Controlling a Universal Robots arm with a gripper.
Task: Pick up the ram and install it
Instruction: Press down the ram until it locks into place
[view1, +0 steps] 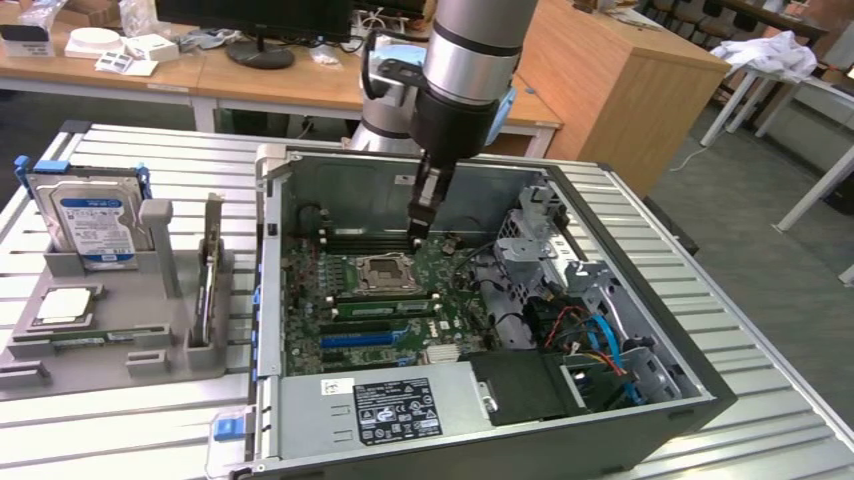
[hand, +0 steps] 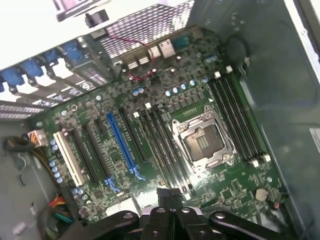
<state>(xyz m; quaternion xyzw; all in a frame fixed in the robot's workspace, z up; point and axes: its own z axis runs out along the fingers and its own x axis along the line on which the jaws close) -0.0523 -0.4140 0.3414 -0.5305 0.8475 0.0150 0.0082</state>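
My gripper (view1: 418, 232) reaches down into the open computer case (view1: 641, 330), its narrow fingers shut, and I see nothing between them. It hangs over the black memory slots (view1: 367, 240) behind the empty processor socket (view1: 387, 272). In the wrist view the shut gripper (hand: 167, 192) pokes out over the ends of the memory slots (hand: 165, 150) beside the socket (hand: 202, 140). A long green ram stick (view1: 384, 306) sits along a slot on the near side of the socket. A similar green stick (view1: 80, 341) lies in the grey holder.
The grey holder (view1: 120, 355) at the exterior view's left carries a hard drive (view1: 87, 225) and a square silver chip (view1: 67, 303). Inside the case are a power supply (view1: 387, 405), a drive cage (view1: 541, 235) and loose cables (view1: 587, 340). Desks stand behind.
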